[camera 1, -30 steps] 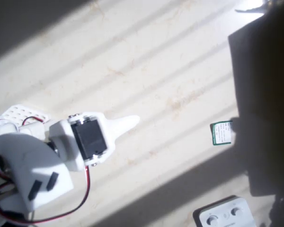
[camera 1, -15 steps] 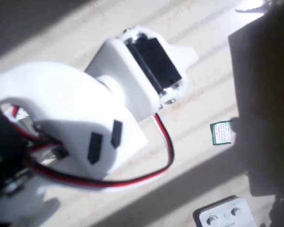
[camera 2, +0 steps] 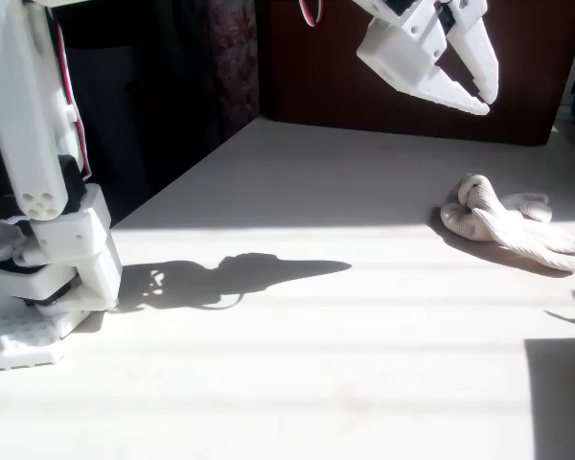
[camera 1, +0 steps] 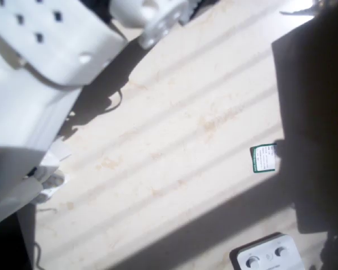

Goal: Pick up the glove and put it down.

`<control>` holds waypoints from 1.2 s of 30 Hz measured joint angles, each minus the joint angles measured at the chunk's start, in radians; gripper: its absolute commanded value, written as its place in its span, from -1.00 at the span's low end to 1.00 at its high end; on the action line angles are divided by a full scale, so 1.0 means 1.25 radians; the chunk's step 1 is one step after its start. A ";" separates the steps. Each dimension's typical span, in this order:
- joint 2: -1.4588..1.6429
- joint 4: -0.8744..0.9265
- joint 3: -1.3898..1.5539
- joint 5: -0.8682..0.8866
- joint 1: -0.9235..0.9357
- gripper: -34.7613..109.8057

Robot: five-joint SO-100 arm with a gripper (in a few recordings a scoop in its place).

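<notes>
Since half a second ago your arm has swung out of the middle of the overhead view: the servo head that sat over the table centre is gone from there, and white arm links (camera 1: 28, 95) now crowd the upper left corner. The green-and-white card (camera 1: 264, 158) and the white box with knobs (camera 1: 267, 256) have not shifted.

In the fixed view your gripper (camera 2: 479, 96) hangs high above the table (camera 2: 297, 316), jaws shut with nothing between them, tips pointing down and to the right. The glove (camera 2: 510, 222) lies on the table near the right side of that view, below the gripper and somewhat to its right, well apart from it.

Watch your descent. The glove sits low and limp, so if you come down short or off to one side, the fingers will likely close on air or only pinch a loose fold, and it could slip free on the lift. Press too hard and the tips will jam against the tabletop. Strong sun stripes and the arm's shadow (camera 2: 230, 278) may also mislead your depth judgement.

The glove itself is cream, soft and crumpled: a bunched knot at its left end, thick fingers trailing right, lit brightly by the sun.
</notes>
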 measured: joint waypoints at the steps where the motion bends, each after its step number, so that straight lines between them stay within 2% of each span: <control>1: -0.032 0.000 -0.025 0.000 -0.006 -0.51; 6: -0.168 0.000 -0.142 0.000 -0.034 -0.48; 14: -0.263 0.000 -0.195 0.000 -0.045 -0.18; 17: -0.288 0.000 -0.199 0.000 -0.050 -0.12; 27: -0.401 -0.005 -0.209 0.039 -0.054 -0.11; 36: -0.498 -0.005 -0.313 0.045 -0.054 -0.12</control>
